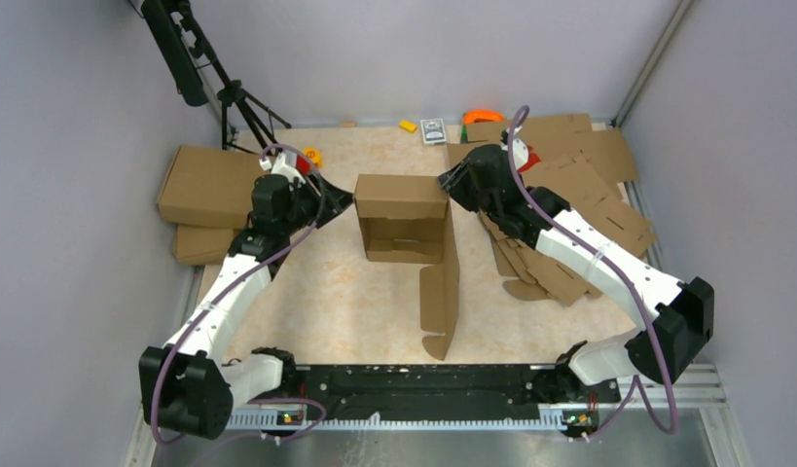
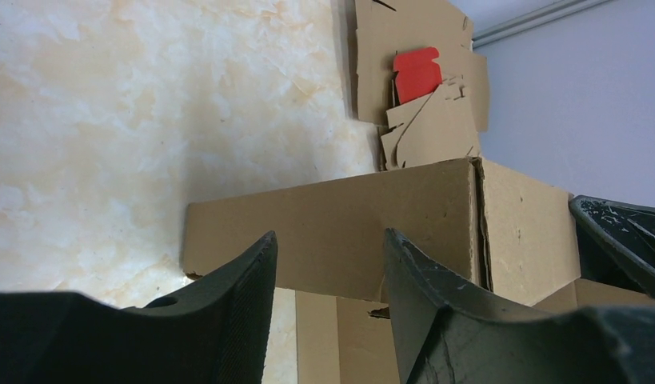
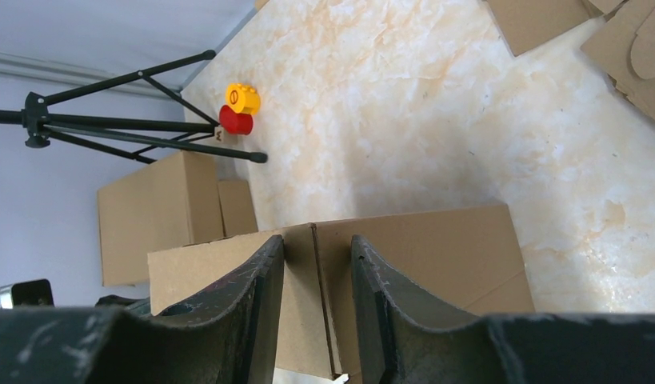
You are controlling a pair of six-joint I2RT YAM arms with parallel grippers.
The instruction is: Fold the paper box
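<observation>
The left gripper (image 1: 344, 199) stood spread at the 9 o'clock edge of the paper box (image 1: 402, 197). Its fingers (image 2: 256, 280) were apart, with the box's brown wall showing across the gap. I could not tell from the wrist view whether either finger touched that wall. The right gripper (image 1: 446, 180) was at the box's 2 o'clock corner. Its fingers (image 3: 268, 272) were drawn close and pinched the cardboard right at a crease.

The box sat mid-table with its open hollow facing 6 o'clock. A long flap (image 1: 441, 292) ran on from its right side toward 6 o'clock, standing on edge. The table (image 1: 316, 292) lay bare at 7 o'clock of the box, which left the left arm room there. At 3 o'clock, cardboard sheets (image 1: 579, 195) were heaped under the right arm, close beside the long flap. At 9 o'clock, closed boxes (image 1: 207, 185) lay just beyond the left gripper, with a tripod (image 1: 243, 107) at 11 o'clock.

The right arm hid part of the heap. A red piece (image 2: 416, 72) showed among the sheets, but its kind was unclear. A yellow block (image 3: 242, 98) sat against a red block (image 3: 236, 122) by a tripod foot. The box's inner folds were in shadow.
</observation>
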